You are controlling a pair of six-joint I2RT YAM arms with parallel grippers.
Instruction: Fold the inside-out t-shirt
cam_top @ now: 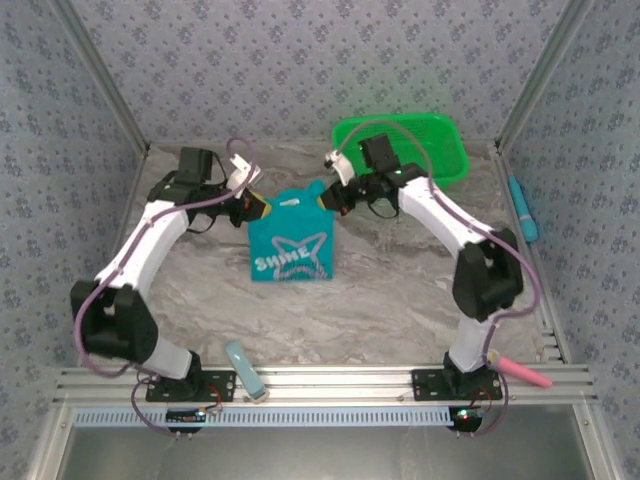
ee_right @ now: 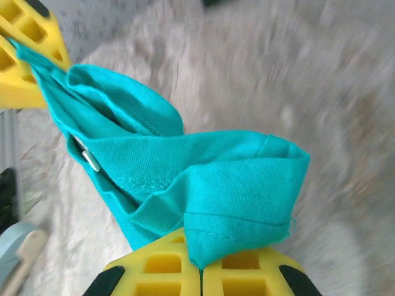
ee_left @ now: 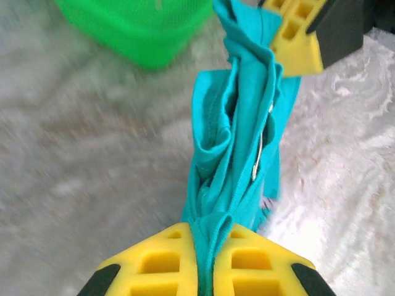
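Mid-frame, your left gripper (cam_top: pixel 258 208) and right gripper (cam_top: pixel 328 198) each clench the soft teal cloth t-shirt's (cam_top: pixel 290 250) top edge, seemingly to hang it spread.

I read the t-shirt (cam_top: pixel 291 245) as teal, with a white star-and-lettering print. Basket (cam_top: pixel 440 150) behind the t-shirt: bright green. Table (cam_top: pixel 380 310) under it: grey-white marbling. Walls (cam_top: pixel 300 60) behind: blue-grey, small repeating floral motif. Left gripper (ee_left: pixel 207 246) and right gripper (ee_right: pixel 200 262): black with yellow tips.
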